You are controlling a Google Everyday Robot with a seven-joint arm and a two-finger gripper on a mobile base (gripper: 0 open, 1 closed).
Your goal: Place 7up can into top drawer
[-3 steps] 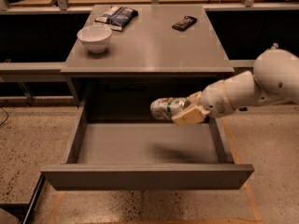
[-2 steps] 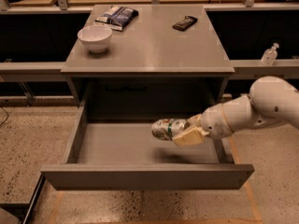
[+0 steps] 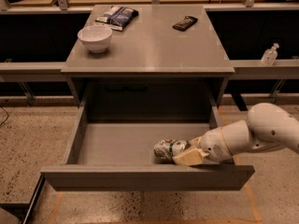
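Note:
The 7up can [image 3: 167, 150] is silvery-white with green markings and lies on its side, low inside the open top drawer [image 3: 121, 143] near its front right. My gripper [image 3: 184, 154] reaches in from the right on a white arm [image 3: 261, 132] and is opening to let go of the can. Its cream fingers [image 3: 189, 158] wrap the can's right end. The can sits at or just above the grey drawer floor, behind the front panel [image 3: 145, 177]; I cannot tell whether it touches.
On the table top [image 3: 149, 45] stand a white bowl [image 3: 95, 38], a dark snack bag [image 3: 117, 17] and a black remote-like device [image 3: 185, 23]. A clear bottle [image 3: 269, 55] stands on the right shelf. The drawer's front panel juts toward me.
My gripper has carried the can down and toward the drawer's front, from mid-height above the drawer to low near its floor. The arm has dropped with it.

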